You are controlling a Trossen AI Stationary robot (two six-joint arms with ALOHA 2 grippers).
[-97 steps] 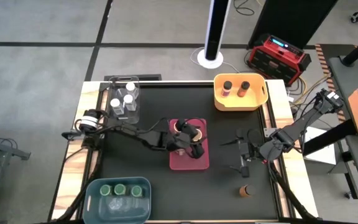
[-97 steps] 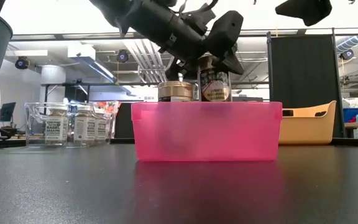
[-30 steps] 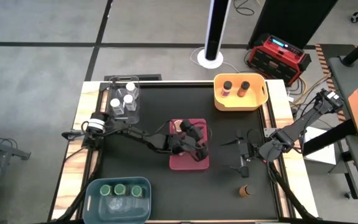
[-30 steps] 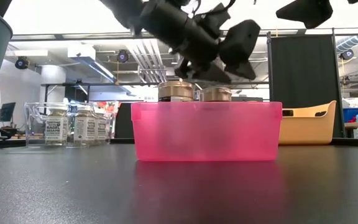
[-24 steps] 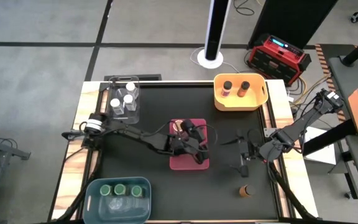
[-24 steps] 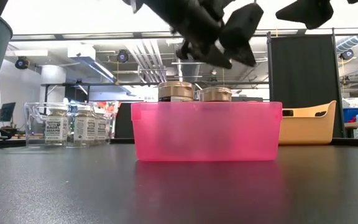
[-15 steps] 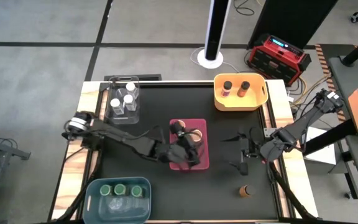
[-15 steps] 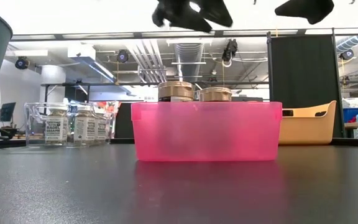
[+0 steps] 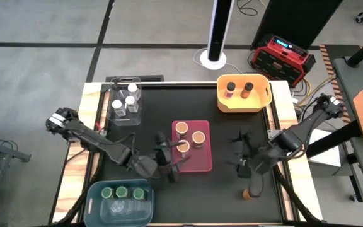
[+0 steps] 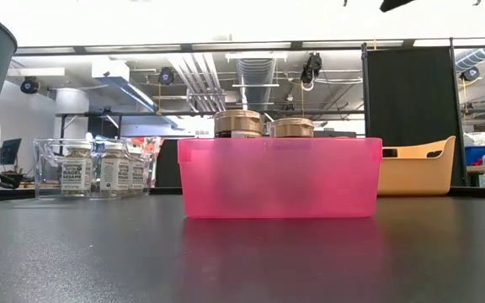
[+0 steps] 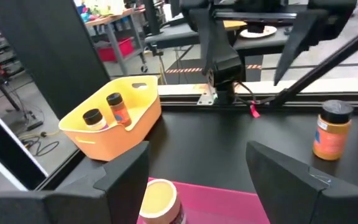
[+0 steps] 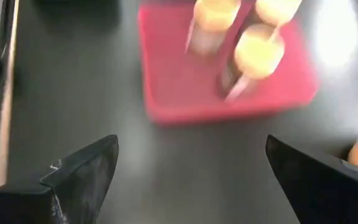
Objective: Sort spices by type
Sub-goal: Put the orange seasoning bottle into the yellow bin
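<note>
Three orange-lidded spice jars [image 9: 198, 137] stand upright in the pink bin [image 9: 201, 162] at the table's middle; the low view shows two of their lids [image 10: 291, 127] above its wall. One more orange jar [image 11: 330, 130] stands alone on the table near the right front, partly hidden under the right arm in the high view. My left gripper [image 9: 169, 159] hovers open by the bin's near-left corner, holding nothing. My right gripper [image 9: 241, 153] hangs open to the right of the bin, also with nothing in it.
A yellow bin [image 9: 257, 104] with two dark-lidded jars sits at the far right. At the far left stands a clear bin [image 9: 126, 116] of white-lidded jars, and a blue bin [image 9: 120, 208] with green-lidded jars at the near left. Bare black tabletop lies around the pink bin.
My left gripper has risen from just over the jars in the pink bin and drawn back toward the table's near-left side, leaving the low view upward. The jars stay standing in the bin. My right gripper has lifted and tipped further downward.
</note>
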